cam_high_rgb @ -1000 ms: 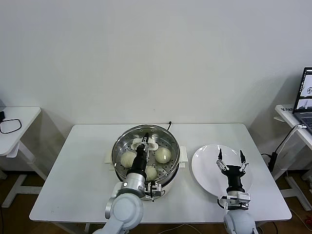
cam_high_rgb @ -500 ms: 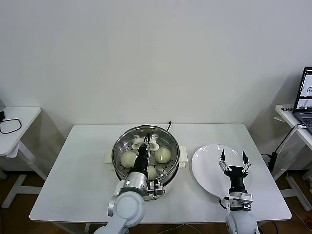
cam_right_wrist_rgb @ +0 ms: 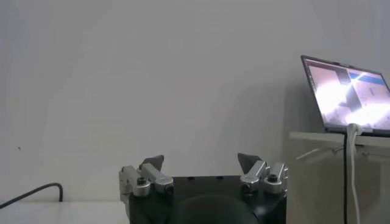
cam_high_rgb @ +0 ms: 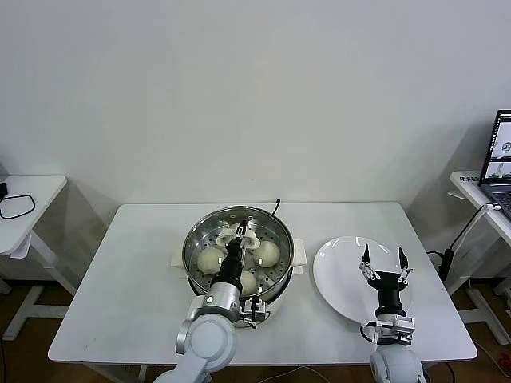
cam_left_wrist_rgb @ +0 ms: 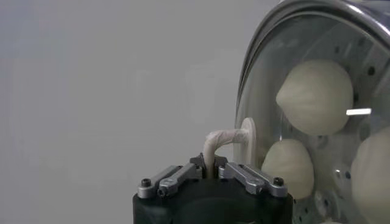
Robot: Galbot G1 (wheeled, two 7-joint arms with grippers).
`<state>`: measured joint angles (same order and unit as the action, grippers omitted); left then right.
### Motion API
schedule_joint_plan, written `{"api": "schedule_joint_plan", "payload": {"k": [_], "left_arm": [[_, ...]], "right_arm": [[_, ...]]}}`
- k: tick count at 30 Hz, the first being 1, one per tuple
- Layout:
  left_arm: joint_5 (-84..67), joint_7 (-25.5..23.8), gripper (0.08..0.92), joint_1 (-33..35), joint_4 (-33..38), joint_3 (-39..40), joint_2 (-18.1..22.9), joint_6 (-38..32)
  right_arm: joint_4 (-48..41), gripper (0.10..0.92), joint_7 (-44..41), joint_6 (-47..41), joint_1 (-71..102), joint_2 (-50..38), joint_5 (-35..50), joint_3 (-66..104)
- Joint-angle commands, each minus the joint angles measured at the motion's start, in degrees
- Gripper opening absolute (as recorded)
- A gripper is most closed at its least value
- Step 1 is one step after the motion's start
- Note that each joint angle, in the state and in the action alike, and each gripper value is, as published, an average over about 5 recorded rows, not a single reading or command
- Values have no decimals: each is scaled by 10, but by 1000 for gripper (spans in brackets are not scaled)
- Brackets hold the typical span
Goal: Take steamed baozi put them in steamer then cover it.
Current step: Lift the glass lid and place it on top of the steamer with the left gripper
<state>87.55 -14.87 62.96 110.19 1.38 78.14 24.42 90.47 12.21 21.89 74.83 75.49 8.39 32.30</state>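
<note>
The steamer [cam_high_rgb: 190, 267] stands mid-table with the glass cover [cam_high_rgb: 275, 235] over it. Through the glass I see three baozi in the head view [cam_high_rgb: 210, 259] [cam_high_rgb: 267, 253] [cam_high_rgb: 247, 282]; a fourth is hidden behind the arm and handle. My left gripper [cam_high_rgb: 238, 239] is shut on the cover's cream handle [cam_left_wrist_rgb: 220, 139], seen up close in the left wrist view [cam_left_wrist_rgb: 210, 167], where baozi [cam_left_wrist_rgb: 317, 97] show behind the glass. I cannot tell whether the rim is fully seated. My right gripper [cam_high_rgb: 382, 259] is open and empty above the white plate [cam_high_rgb: 335, 275]; it also shows in the right wrist view [cam_right_wrist_rgb: 201, 163].
The empty white plate lies right of the steamer. A black cable [cam_high_rgb: 279, 205] runs off the table's back edge. A laptop [cam_high_rgb: 501, 155] sits on a side table at far right, and another side table [cam_high_rgb: 28, 211] stands at far left.
The left gripper, still holding the cover's handle, has shifted very slightly over the steamer. The right gripper has shifted a little to the right.
</note>
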Motion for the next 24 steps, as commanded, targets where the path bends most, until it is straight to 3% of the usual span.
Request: {"api": "schedule_joint_plan", "payload": {"k": [1, 14, 24], "left_arm": [[5, -2, 193, 1, 1, 1, 1, -3], [4, 0, 214, 9, 8, -4, 0, -8], [-15, -1, 483, 34, 58, -8, -11, -7]], "right_arm": [[0, 823, 0, 0, -1, 1, -1, 0], [2, 823, 0, 0, -1, 1, -3, 0], [3, 823, 0, 1, 0, 2, -5, 0]]}}
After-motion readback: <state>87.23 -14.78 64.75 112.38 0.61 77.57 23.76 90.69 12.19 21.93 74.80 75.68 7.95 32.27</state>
